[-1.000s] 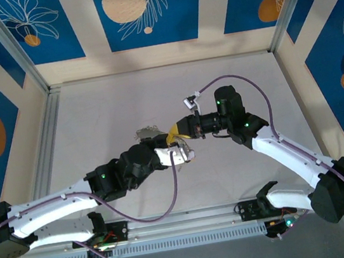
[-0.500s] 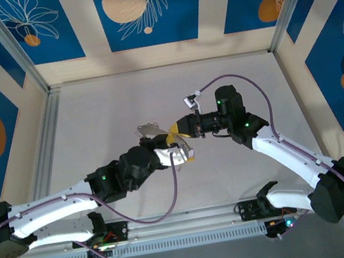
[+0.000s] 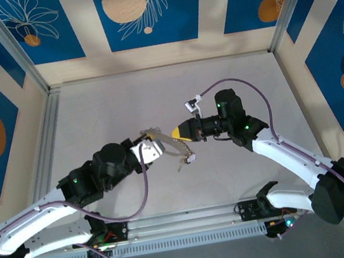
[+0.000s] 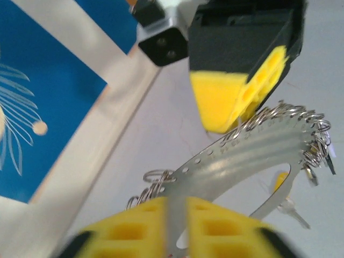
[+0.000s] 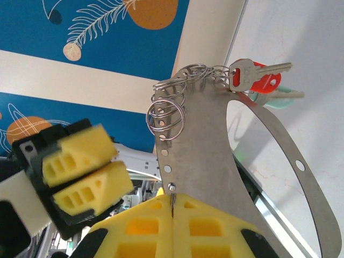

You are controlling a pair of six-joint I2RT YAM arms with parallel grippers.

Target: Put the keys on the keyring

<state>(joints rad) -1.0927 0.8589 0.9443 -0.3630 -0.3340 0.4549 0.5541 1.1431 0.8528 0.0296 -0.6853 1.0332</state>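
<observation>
My right arm reaches in over the desk (image 3: 93,114) with its forearm roughly level. Its tool (image 5: 172,206) has both pads clamped tight on the edge of the keyring (image 5: 199,145), a flat grey band with punched holes. My left arm stretches in low from the other side. Its tool (image 5: 81,164) sits near the right tool, pads a narrow gap apart, gripping nothing, with the band running into the gap. In the left wrist camera the blurred band lines up with that gap, so I can't judge contact there. The keys (image 5: 244,72), with red and pale green tags, hang from small rings at the band's end away from the right tool.
</observation>
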